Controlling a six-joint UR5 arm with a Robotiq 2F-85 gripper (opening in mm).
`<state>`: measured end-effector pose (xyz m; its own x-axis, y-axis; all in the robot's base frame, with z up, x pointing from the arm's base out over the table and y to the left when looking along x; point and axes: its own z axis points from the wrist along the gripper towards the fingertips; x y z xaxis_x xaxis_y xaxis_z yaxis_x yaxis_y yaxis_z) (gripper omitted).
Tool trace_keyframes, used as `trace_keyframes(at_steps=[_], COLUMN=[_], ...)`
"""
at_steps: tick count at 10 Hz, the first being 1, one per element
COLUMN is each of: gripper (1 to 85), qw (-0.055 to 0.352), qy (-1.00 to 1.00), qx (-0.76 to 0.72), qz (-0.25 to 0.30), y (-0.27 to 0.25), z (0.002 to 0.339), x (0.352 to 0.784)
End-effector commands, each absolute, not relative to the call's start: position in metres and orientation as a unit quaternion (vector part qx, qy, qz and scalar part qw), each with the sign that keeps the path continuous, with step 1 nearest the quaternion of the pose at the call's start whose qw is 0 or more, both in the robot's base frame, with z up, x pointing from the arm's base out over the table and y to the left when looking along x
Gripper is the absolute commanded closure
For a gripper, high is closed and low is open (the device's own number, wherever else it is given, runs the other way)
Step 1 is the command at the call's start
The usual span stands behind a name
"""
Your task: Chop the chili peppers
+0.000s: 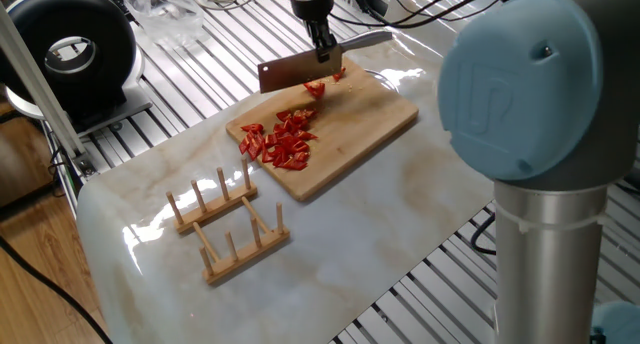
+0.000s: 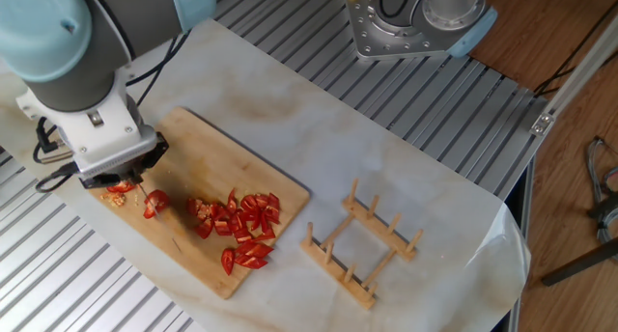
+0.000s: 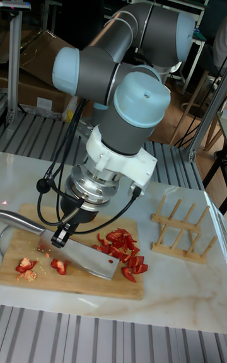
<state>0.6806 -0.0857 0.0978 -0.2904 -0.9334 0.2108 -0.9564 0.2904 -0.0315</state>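
Observation:
The chili peppers are cut into small red bits, most of them in a pile point(image 1: 285, 139) point(image 2: 241, 226) point(image 3: 120, 243) on the wooden cutting board point(image 1: 375, 109) point(image 2: 208, 163) point(image 3: 75, 281). A few bits point(image 1: 315, 87) point(image 2: 153, 203) point(image 3: 58, 266) lie apart at the board's far end, with seeds beside them. My gripper point(image 1: 325, 52) point(image 2: 135, 179) point(image 3: 63, 234) is shut on a cleaver point(image 1: 290, 74) point(image 3: 88, 256) by the top of its blade, near the handle. The blade slants down over the separate bits, close to the board.
A wooden peg rack point(image 1: 225, 224) point(image 2: 362, 245) point(image 3: 180, 230) stands on the marble top beside the board. A black round device point(image 1: 70, 49) and a plastic bag point(image 1: 165, 9) sit at the back. The arm's blue joint point(image 1: 520, 84) fills the right foreground. A metal base point(image 2: 415, 23) is mounted behind.

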Motion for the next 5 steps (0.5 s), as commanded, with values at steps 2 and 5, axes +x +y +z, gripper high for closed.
trace_keyframes(at_steps=[2, 5], gripper=[84.3, 84.3], qw=[0.085, 0.095], qy=[-0.792, -0.788], qx=[0.601, 0.607], qz=[0.059, 0.050], y=[-0.079, -0.076], z=[0.092, 0.090], x=[0.678, 0.674])
